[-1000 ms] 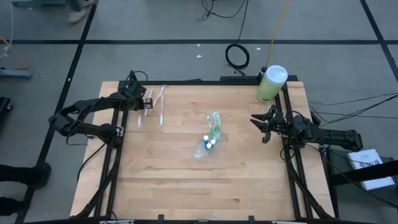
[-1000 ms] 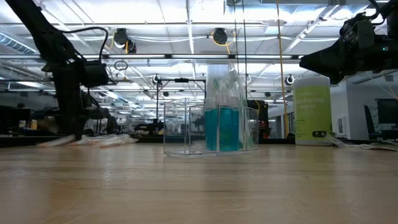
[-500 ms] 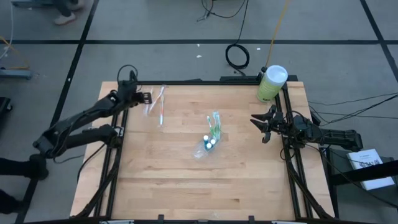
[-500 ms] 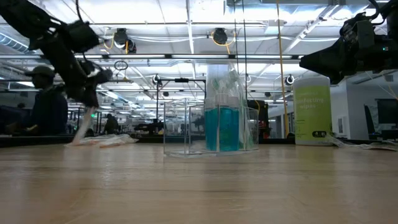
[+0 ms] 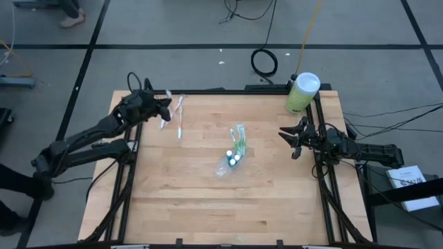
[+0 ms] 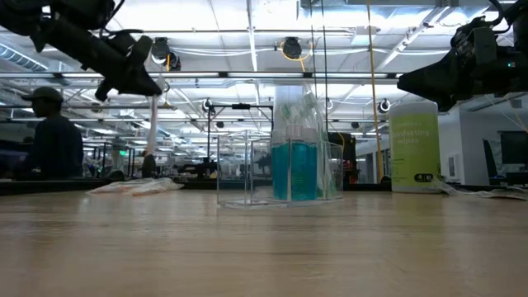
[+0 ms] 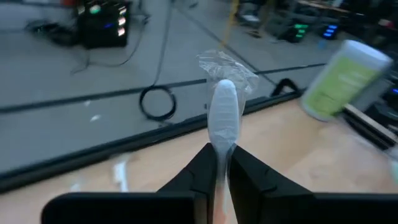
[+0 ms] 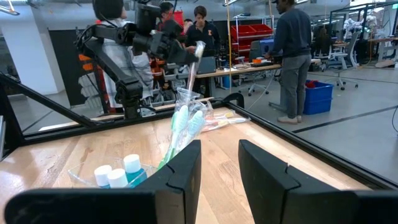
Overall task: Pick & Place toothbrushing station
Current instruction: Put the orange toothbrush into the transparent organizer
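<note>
The left gripper (image 5: pixel 164 109), clamped on a wrapped toothbrush (image 7: pixel 224 115), has lifted it off the table's (image 5: pixel 208 207) far-left corner. Holder (image 5: pixel 232 160) placement comes next, probably. The right gripper (image 5: pixel 289 142) waits part-open at the right edge.

Grey floor (image 5: pixel 208 28) w/ black lines, ceiling lights (image 6: pixel 290 48), red bins (image 8: pixel 252 31)

You have: counter (image 5: pixel 180 200) – matt light wood, planked | holder (image 6: pixel 247 169) – clear glossy plastic | toothbrush (image 7: pixel 222 115) – crinkled clear wrap.
</note>
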`<move>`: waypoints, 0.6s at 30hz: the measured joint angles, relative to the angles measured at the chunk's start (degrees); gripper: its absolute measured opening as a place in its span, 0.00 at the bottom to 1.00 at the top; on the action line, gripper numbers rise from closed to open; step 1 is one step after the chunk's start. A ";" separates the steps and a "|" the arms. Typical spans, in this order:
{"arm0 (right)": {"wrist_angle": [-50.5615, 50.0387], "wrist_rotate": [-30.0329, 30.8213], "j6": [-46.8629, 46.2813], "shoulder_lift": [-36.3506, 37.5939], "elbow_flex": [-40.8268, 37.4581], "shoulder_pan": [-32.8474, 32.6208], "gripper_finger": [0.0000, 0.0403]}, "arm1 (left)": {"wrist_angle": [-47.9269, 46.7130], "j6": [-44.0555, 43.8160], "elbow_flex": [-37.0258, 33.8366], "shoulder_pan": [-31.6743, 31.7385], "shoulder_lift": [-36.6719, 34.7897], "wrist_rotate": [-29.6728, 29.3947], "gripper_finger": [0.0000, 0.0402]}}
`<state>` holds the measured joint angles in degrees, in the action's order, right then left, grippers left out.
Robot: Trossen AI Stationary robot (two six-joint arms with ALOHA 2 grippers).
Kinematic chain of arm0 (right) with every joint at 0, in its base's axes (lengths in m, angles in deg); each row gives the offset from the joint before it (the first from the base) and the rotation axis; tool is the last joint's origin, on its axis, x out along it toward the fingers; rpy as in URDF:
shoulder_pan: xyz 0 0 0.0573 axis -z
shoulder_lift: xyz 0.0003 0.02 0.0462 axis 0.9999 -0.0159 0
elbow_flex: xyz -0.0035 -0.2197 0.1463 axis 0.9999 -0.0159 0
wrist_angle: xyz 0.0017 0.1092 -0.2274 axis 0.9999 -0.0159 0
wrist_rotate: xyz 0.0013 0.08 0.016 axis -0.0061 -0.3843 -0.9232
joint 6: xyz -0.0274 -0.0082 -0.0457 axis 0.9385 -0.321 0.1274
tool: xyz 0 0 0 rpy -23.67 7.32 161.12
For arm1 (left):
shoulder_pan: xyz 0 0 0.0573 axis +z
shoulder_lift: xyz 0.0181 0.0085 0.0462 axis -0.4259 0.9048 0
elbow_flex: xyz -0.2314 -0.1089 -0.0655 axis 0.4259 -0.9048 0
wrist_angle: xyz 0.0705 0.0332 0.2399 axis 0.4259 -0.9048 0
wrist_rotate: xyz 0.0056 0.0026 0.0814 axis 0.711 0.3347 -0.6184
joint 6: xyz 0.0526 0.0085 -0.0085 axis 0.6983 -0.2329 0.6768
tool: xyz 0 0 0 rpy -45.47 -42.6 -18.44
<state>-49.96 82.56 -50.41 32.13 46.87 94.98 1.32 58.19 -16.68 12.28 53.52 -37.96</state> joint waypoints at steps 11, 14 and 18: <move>0.00 0.00 0.00 0.00 0.00 0.01 0.24 | 13.69 4.61 0.00 -11.98 0.21 6.20 0.07; 0.00 0.00 0.00 0.00 0.00 0.00 0.24 | 16.87 6.81 0.00 -16.63 0.22 6.52 0.08; 0.00 0.00 0.00 0.00 0.00 0.01 0.24 | 19.50 9.14 0.00 -22.58 0.22 6.54 0.03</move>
<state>-49.96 82.56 -50.41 32.13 46.87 94.99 20.82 67.34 -16.68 -10.29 53.74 -31.43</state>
